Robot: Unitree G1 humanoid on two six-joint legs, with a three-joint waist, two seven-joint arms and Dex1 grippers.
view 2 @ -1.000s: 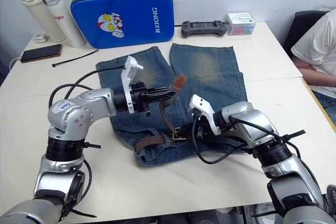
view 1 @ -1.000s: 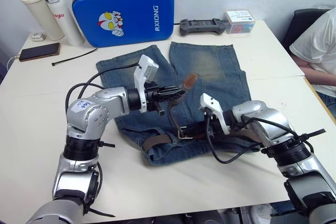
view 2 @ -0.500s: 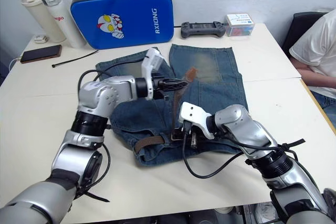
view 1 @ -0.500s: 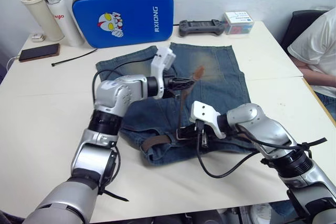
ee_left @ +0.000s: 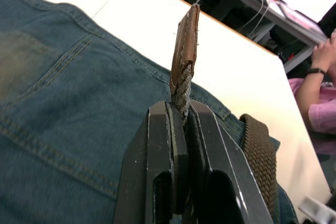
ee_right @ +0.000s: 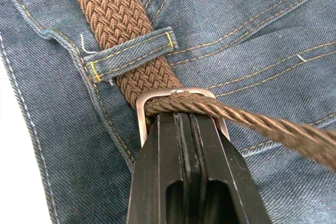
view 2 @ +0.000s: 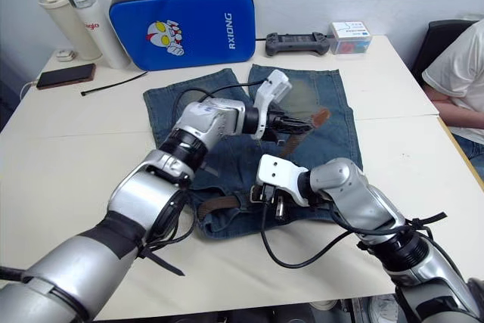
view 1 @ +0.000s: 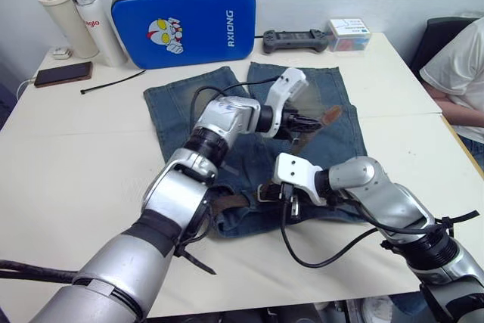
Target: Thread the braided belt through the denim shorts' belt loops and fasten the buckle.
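The faded denim shorts (view 1: 227, 111) lie flat in the middle of the table, waistband towards me. The braided belt (ee_right: 113, 9) runs along the waistband and passes under a belt loop (ee_right: 134, 51). It then goes through the silver buckle (ee_right: 178, 95) and stretches on as a taut strand (ee_right: 273, 129). My right gripper (ee_right: 184, 116) is shut on the buckle, at the waistband's middle (view 1: 291, 202). My left gripper (ee_left: 180, 109) is shut on the belt near its brown leather tip (ee_left: 186, 40), held above the right leg of the shorts (view 1: 310, 121).
A blue padded case (view 1: 181, 24) stands at the back, with two bottles (view 1: 76, 9) to its left. A phone (view 1: 64, 73) and a black cable tie (view 1: 113, 81) lie at the left. A controller (view 1: 295, 39) and small box (view 1: 349, 32) lie far right. A person (view 1: 457, 66) sits past the right edge.
My left gripper has carried the belt tip to the right, across the shorts, drawing the strap through the buckle. My right gripper has stayed on the buckle.
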